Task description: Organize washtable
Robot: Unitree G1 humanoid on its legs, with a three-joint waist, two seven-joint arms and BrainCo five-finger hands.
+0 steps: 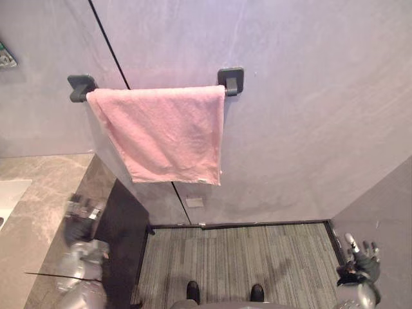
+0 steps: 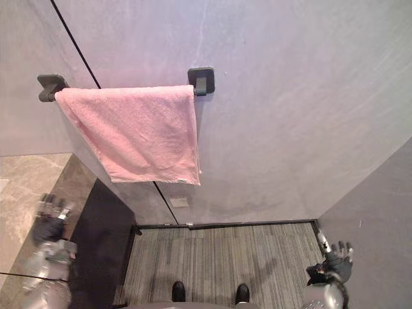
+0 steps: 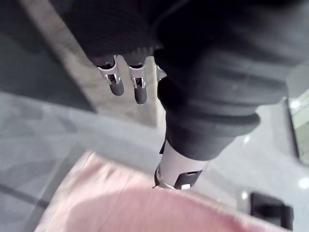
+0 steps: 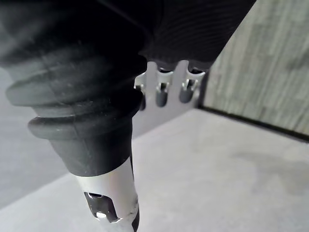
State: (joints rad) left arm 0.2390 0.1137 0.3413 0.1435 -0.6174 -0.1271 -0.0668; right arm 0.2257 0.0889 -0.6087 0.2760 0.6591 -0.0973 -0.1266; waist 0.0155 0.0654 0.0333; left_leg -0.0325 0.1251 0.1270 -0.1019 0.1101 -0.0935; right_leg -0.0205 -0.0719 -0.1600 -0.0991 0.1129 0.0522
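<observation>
1. The left hand (image 1: 80, 225) is nearest, low on the robot's left over the edge of the marble counter (image 1: 38, 187). Its fingers are straight and loose, the thumb stands out, and it holds nothing.
2. The right hand (image 1: 362, 256) sits low on the robot's right, just beside the grey side wall (image 1: 386, 206) and above the carpet (image 1: 238, 257). Its fingers are likewise straight and the palm is empty.
3. The pink towel (image 1: 164, 132) looks to be the task's thing (nothing else loose shows). It is draped over the towel bar, covering it from the left bracket (image 1: 80, 87) to the right bracket (image 1: 232, 80). It lies flat against the wall with its left edge slanting inward.
4. The towel is up and ahead of both hands and well apart from each. It is nearer the left hand, which lies below and to the left of the towel's lower left corner.
5. What could go wrong:
   - A pull on one corner alone would probably drag the cloth along the bar, bunching it or sliding it off onto the floor.
   - A straight-fingered push without a pinch would likely only crease it against the wall.
   - The left hand, rising from so close to the counter's edge, could clip it.
   - The right hand has little room beside the wall, so a wide swing could scrape it.
</observation>
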